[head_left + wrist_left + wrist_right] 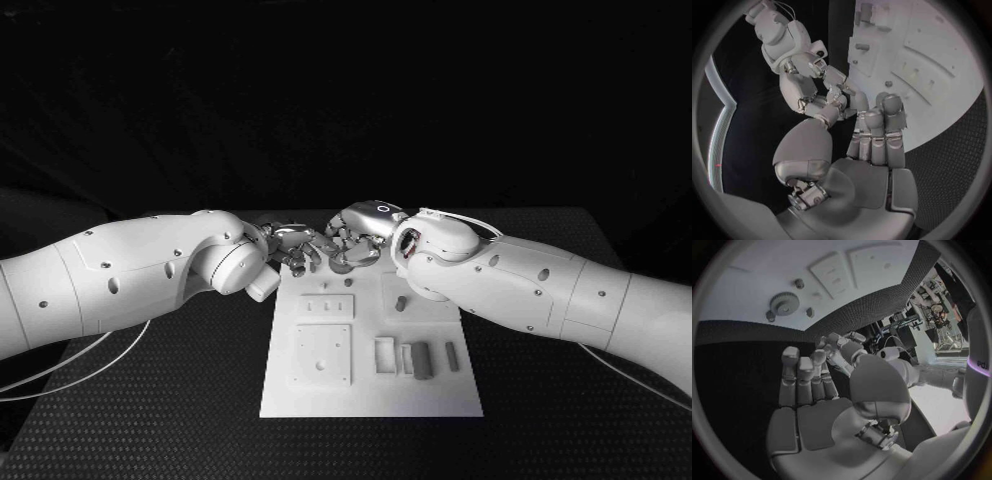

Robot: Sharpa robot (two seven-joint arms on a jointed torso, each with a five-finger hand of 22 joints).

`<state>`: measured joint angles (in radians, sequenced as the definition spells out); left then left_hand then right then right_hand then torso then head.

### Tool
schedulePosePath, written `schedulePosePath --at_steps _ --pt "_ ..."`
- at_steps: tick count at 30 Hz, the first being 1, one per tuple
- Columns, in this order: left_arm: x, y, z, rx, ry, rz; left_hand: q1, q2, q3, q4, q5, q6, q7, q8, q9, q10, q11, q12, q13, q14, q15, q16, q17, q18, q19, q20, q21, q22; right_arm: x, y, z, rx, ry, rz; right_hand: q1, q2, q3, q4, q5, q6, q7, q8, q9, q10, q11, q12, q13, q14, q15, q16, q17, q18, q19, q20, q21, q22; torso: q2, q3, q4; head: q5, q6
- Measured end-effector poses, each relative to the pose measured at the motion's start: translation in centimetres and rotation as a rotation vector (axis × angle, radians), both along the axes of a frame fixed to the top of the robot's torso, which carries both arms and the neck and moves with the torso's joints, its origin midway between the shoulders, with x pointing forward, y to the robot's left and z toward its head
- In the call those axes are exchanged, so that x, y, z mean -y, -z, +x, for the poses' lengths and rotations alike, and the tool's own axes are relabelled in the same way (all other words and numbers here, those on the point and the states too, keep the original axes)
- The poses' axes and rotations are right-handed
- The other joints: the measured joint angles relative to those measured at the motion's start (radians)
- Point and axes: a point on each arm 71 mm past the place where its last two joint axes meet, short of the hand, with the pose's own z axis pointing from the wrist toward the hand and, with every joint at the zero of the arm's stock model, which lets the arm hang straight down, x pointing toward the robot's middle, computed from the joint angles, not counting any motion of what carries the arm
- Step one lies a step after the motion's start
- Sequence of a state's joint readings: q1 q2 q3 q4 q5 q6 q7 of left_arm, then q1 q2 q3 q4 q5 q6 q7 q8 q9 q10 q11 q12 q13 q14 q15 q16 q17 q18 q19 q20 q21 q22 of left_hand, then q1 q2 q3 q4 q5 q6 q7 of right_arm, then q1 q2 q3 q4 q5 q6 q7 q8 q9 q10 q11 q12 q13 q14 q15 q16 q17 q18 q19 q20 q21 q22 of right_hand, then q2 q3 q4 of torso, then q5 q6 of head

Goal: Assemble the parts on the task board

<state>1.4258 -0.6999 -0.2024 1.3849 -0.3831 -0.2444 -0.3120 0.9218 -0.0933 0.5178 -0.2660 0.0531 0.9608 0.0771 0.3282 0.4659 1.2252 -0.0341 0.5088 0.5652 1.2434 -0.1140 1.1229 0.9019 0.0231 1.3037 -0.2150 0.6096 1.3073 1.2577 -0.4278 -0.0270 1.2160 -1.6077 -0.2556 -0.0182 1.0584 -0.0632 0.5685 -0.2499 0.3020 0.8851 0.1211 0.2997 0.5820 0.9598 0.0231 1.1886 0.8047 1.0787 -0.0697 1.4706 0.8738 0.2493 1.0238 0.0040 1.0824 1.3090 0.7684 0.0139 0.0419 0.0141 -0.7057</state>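
The white task board (368, 395) lies in the middle of the table, also seen in the wrist views (942, 60) (748, 275). My left hand (293, 246) and right hand (364, 234) meet just beyond its far edge, fingertips touching. In the left wrist view the right hand's fingers (834, 89) press between my left hand's (861, 145) thumb and fingers. What lies between them is hidden. A grey gear (784, 303) sits on the board near the right hand (826, 390). Grey parts (421, 360) lie at the board's near right.
A slotted plate (327, 304) and a larger square plate (323, 352) sit on the board's left half. Small pegs (400, 300) stand near its far right, close under my right forearm (519, 285). Black table surface (159, 420) surrounds the board.
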Motion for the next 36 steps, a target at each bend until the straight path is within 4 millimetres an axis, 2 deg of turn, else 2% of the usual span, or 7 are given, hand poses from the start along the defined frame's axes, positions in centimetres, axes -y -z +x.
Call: schedulePosePath --at_steps 12,14,21,26,36 --pt "0.01 0.06 0.02 -0.016 0.007 -0.001 -0.008 0.008 0.003 0.008 0.0 0.0 0.0 0.008 0.009 0.0 0.0 0.0 -0.001 0.0 0.0 0.011 -0.009 0.0 0.0 0.001 0.004 0.0 -0.01 0.14 -0.06 -0.002 0.0 0.0 0.0 0.0 0.0 0.0 0.0 0.001 0.001 0.0 0.002 0.0 0.0 0.0 -0.001 0.004 -0.002 0.0 -0.001 0.0 0.0 0.0 0.0 0.0 0.0 -0.0002 -0.0003 -0.001 -0.001" --pt "0.01 0.07 0.04 -0.016 0.007 0.0 -0.007 0.016 0.003 0.008 0.0 0.0 0.0 0.009 0.01 0.0 0.0 0.0 -0.002 0.001 0.001 0.011 -0.01 0.0 0.0 0.001 0.008 0.001 -0.01 0.16 -0.07 -0.003 0.0 0.0 0.0 0.0 0.0 0.0 0.0 0.002 0.002 0.0 0.001 0.0 0.0 0.0 -0.001 0.005 -0.002 0.0 -0.001 0.0 0.0 0.0 0.0 0.0 0.0 0.0 -0.0003 -0.001 -0.001" --pt "0.06 0.14 0.1 -0.021 0.008 -0.001 -0.006 0.022 0.003 0.008 0.0 0.0 0.0 0.01 0.011 0.0 0.0 0.0 -0.004 -0.002 -0.002 0.016 -0.013 0.0 0.0 0.001 0.008 0.001 0.03 0.28 -0.11 -0.003 0.003 0.003 0.0 0.0 -0.003 0.003 0.0 0.002 0.002 0.0 0.001 0.0 0.0 0.0 -0.001 0.002 -0.005 0.0 -0.001 0.0 0.0 0.0 0.0 0.0 0.0 0.0007 -0.0006 -0.001 -0.003" --pt "0.09 0.17 0.13 -0.024 0.01 -0.001 -0.024 0.01 -0.004 0.015 0.0 0.0 0.0 0.01 0.011 0.0 0.0 0.0 -0.007 -0.002 -0.002 0.017 -0.018 0.0 -0.001 0.002 0.008 0.001 0.06 0.32 -0.12 -0.003 0.005 0.004 0.0 0.0 -0.003 0.003 0.0 0.002 0.002 0.0 0.001 0.0 0.0 0.0 -0.001 0.002 -0.005 0.0 -0.001 0.0 0.0 0.0 0.0 0.0 0.0 0.0009 -0.001 -0.001 -0.003" --pt "0.12 0.2 0.14 -0.029 0.012 -0.001 -0.042 0.006 -0.011 0.022 0.0 0.0 0.0 0.01 0.012 0.0 0.0 0.0 -0.009 -0.002 -0.002 0.02 -0.021 0.0 -0.001 0.003 0.008 0.001 -0.01 0.33 -0.15 -0.003 0.006 0.004 0.0 0.0 -0.003 0.003 0.0 0.003 0.003 0.0 0.001 0.0 0.0 0.0 -0.001 0.002 -0.005 0.0 -0.001 0.0 0.002 -0.002 0.0 0.0 0.0 0.0008 -0.0004 -0.003 -0.004"
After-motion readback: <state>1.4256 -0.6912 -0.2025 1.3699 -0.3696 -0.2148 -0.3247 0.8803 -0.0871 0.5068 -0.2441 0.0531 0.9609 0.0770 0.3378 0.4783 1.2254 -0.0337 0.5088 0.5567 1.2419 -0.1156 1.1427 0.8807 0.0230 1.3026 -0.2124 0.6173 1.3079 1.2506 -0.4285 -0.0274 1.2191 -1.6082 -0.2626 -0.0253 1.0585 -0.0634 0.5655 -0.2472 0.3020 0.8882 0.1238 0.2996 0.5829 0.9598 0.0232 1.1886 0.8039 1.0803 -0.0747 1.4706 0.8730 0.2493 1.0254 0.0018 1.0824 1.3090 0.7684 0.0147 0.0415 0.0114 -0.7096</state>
